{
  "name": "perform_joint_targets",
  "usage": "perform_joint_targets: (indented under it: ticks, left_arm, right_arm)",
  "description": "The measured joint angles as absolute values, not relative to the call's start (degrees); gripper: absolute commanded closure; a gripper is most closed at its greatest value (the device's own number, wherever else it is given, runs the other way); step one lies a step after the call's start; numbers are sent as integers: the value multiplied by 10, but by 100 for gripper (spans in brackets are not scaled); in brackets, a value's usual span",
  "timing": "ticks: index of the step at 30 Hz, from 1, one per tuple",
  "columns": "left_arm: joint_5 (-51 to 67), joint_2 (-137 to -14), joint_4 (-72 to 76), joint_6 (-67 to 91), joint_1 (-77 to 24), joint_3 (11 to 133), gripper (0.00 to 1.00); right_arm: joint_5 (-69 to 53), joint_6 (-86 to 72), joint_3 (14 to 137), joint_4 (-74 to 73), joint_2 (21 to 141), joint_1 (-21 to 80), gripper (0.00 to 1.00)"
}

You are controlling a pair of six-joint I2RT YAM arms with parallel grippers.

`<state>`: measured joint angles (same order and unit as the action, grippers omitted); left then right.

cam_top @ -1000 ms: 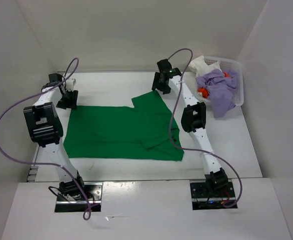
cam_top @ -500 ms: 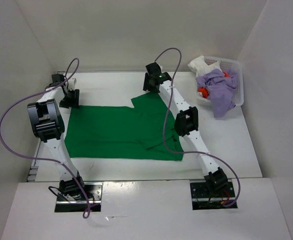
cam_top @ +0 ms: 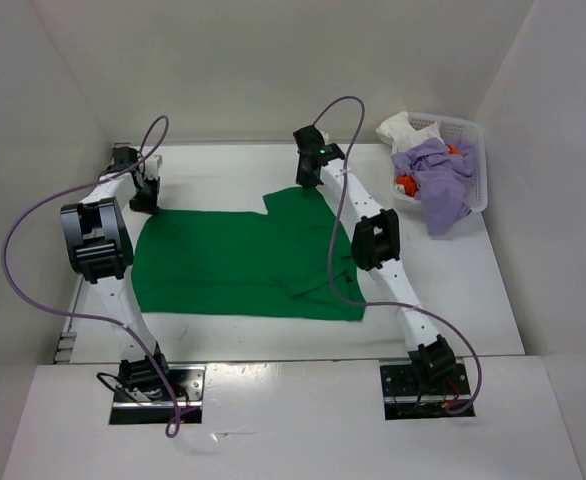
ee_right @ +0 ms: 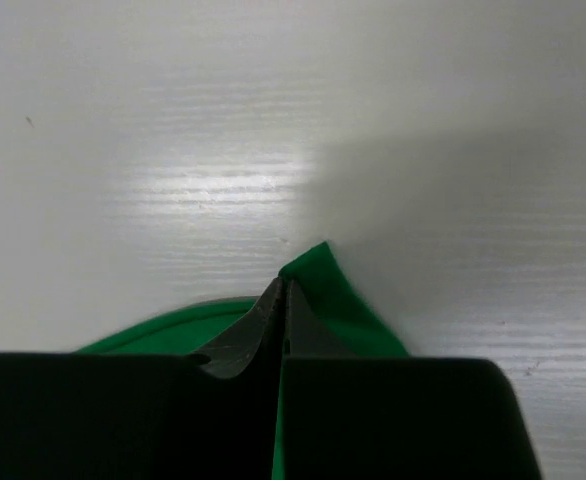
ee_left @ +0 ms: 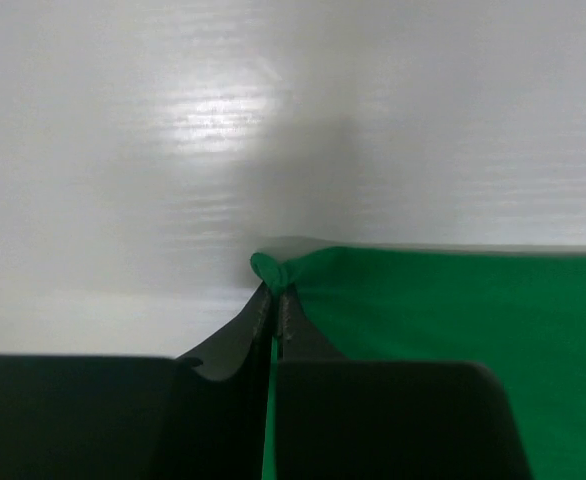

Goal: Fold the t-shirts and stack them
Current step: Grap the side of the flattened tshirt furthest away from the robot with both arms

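The green t-shirt (cam_top: pixel 243 262) lies spread flat in the middle of the table. My left gripper (cam_top: pixel 145 203) is shut on its far left corner (ee_left: pixel 273 268), the cloth bunched at the fingertips. My right gripper (cam_top: pixel 308 187) is shut on the far right corner (ee_right: pixel 318 275) at the tip of the far sleeve, a green point sticking out past the tips. A lavender-purple t-shirt (cam_top: pixel 435 178) hangs over the basket's front wall, a white t-shirt (cam_top: pixel 403 128) sits at the basket's back left, and a bit of the orange-red t-shirt (cam_top: pixel 406 185) shows under the lavender one.
The white mesh basket (cam_top: pixel 473 150) stands at the back right of the table. White walls close in the table on the left, back and right. Purple cables loop above both arms.
Both grippers moved to the far edge of the green t-shirt and closed on its two far corners; they stood open above the cloth a second ago.
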<state>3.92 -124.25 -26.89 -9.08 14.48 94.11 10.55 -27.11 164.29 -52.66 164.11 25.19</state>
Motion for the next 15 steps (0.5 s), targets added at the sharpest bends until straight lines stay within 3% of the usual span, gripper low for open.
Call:
perform_joint_targets:
  ticks: [10,15]
  left_arm:
    - [10,-1120,-241,-166,144,806,100]
    - [-14,-1005,-207,-225,135,724,100]
  right_arm:
    - [106,-243,1375,-583,1457,274,100]
    - [86,-246,1126,-545,1260,307,100]
